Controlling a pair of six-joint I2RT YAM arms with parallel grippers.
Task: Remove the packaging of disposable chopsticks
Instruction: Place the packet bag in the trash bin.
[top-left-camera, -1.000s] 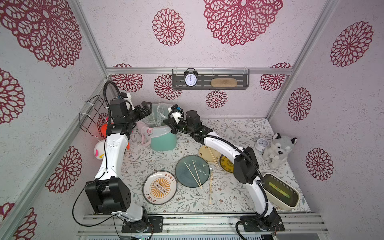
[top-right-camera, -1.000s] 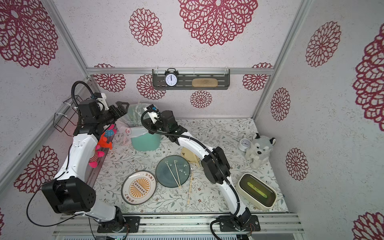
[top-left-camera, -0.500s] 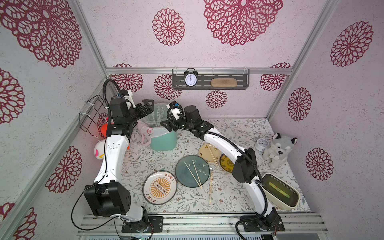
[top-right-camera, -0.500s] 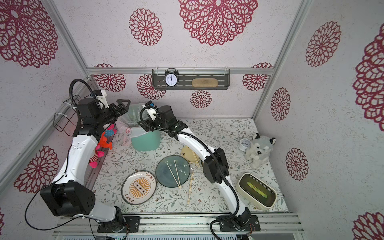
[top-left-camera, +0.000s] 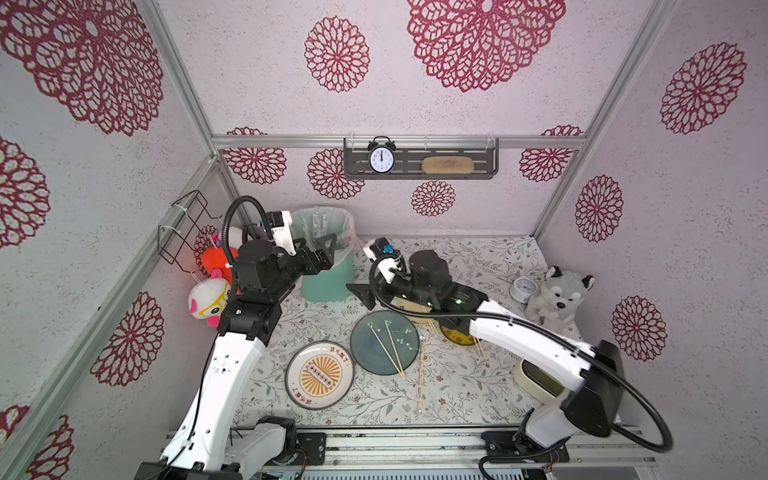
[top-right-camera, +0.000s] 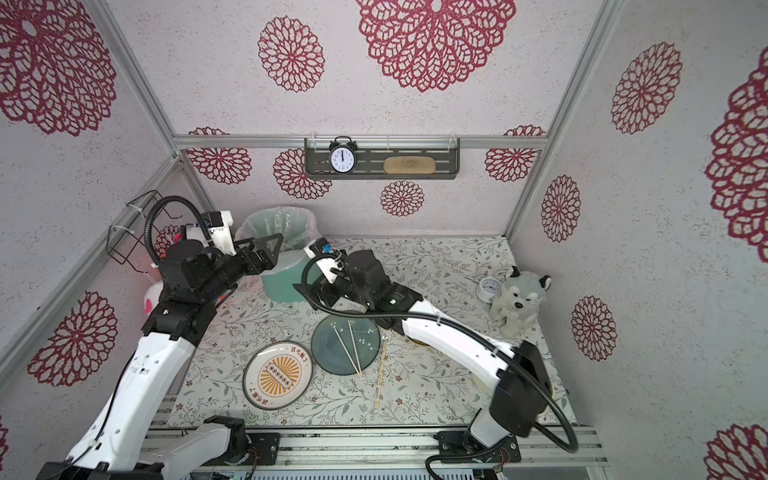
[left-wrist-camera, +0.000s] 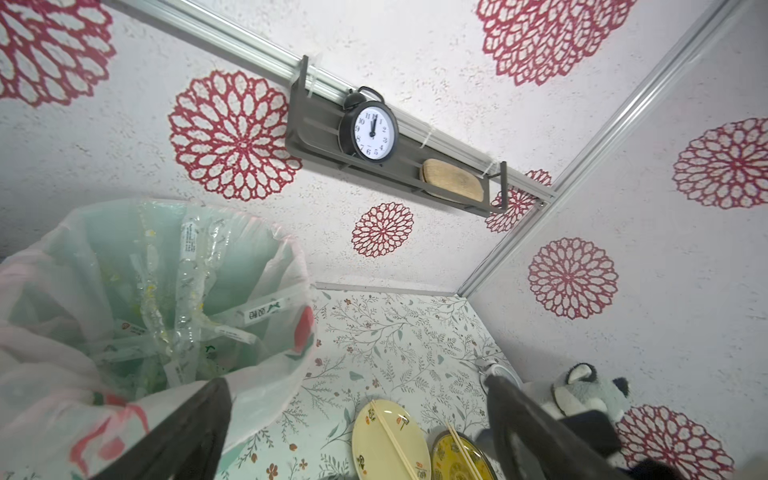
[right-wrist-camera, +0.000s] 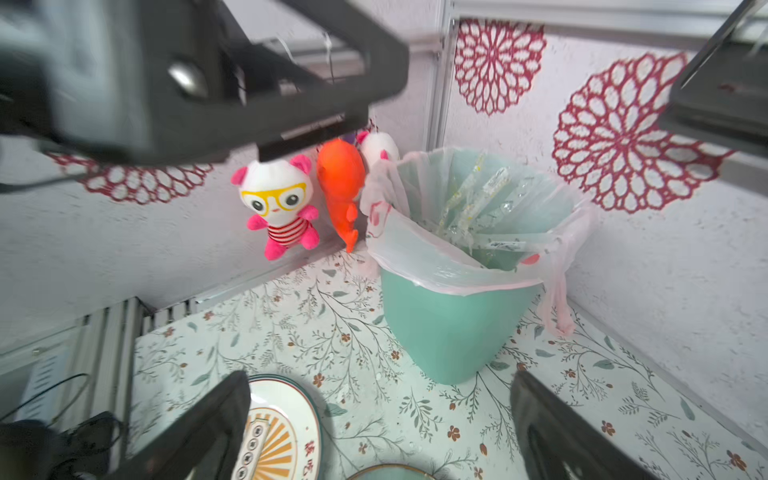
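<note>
Several clear crinkly packaging sleeves (left-wrist-camera: 187, 266) (right-wrist-camera: 482, 195) lie inside the lined green bin (top-left-camera: 328, 282) (top-right-camera: 282, 286) at the back left. Bare disposable chopsticks lie across the dark teal plate (top-left-camera: 388, 345) (top-right-camera: 349, 347), on the table beside it (top-left-camera: 422, 374), and on two yellow plates (left-wrist-camera: 395, 440). My left gripper (top-left-camera: 328, 253) (left-wrist-camera: 357, 380) hangs open at the bin's rim, with nothing between its fingers. My right gripper (top-left-camera: 365, 270) (right-wrist-camera: 380, 378) is open and empty, high over the table just beside the bin.
An orange-patterned plate (top-left-camera: 319, 376) sits at the front. A husky plush (top-left-camera: 557, 295) and a small clock (top-left-camera: 523, 289) stand at the right wall. Plush toys (right-wrist-camera: 278, 208) hang at the left wall. A white oval container (top-left-camera: 536, 378) lies under my right arm.
My right gripper has opened and drawn back from over the bin, high over the table beside it. My left gripper has stayed open at the bin's rim.
</note>
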